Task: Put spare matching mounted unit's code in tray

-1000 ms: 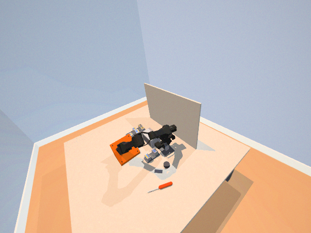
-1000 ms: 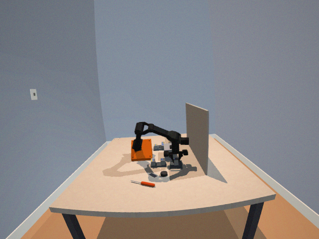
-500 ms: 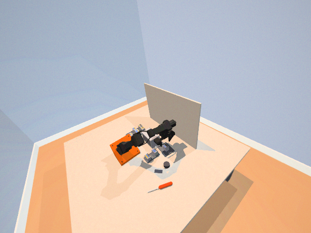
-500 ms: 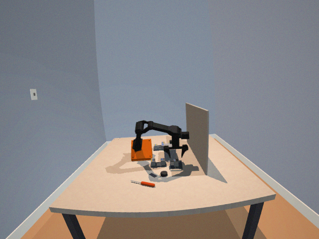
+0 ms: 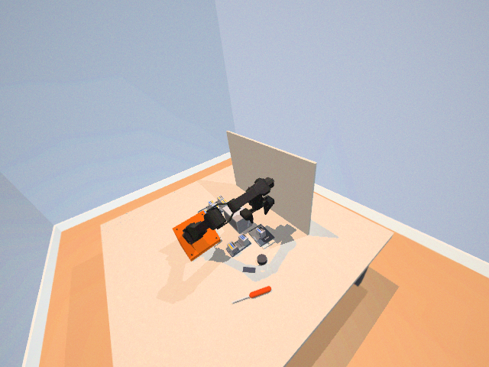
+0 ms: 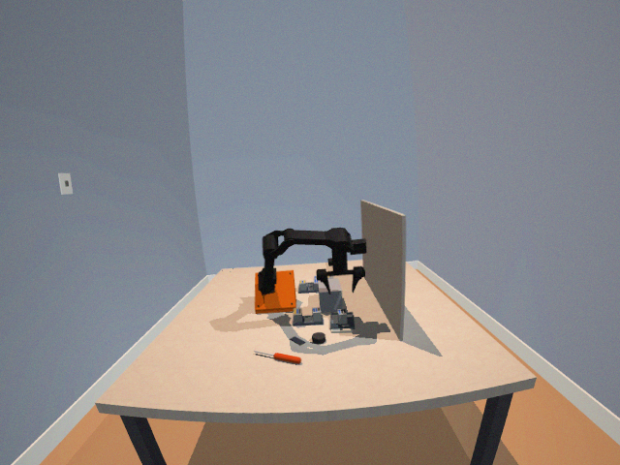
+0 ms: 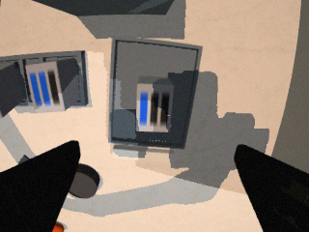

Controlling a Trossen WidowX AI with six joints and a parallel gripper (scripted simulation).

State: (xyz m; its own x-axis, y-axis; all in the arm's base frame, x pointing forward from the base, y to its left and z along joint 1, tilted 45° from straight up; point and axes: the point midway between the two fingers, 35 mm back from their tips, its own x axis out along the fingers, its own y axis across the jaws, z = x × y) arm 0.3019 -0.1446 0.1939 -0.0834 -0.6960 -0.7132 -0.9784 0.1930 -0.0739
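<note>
My gripper (image 5: 258, 211) (image 6: 340, 281) (image 7: 158, 151) is open and empty, hanging above the dark grey tray (image 5: 269, 238) (image 6: 345, 327) (image 7: 154, 60). A grey spare (image 5: 260, 229) (image 6: 341, 316) (image 7: 154, 111) with one blue stripe and dark stripes lies in the tray, clear of the fingers. Another spare (image 5: 238, 245) (image 6: 307, 317) (image 7: 44, 87) with two blue stripes sits on its own pad left of the tray. The mounted unit (image 5: 237, 221) (image 6: 331, 297), a plain grey block, stands just behind the tray. Its back face is hidden.
More spares (image 5: 216, 202) (image 6: 308, 287) lie behind the unit. A tall beige panel (image 5: 276, 181) (image 6: 383, 264) stands close to the right of the gripper. A black puck (image 5: 261, 258) (image 6: 318, 337), a small dark plate (image 5: 248, 269) and a red screwdriver (image 5: 258, 291) (image 6: 283, 356) lie in front. The arm stands on an orange base (image 5: 199, 245) (image 6: 280, 294).
</note>
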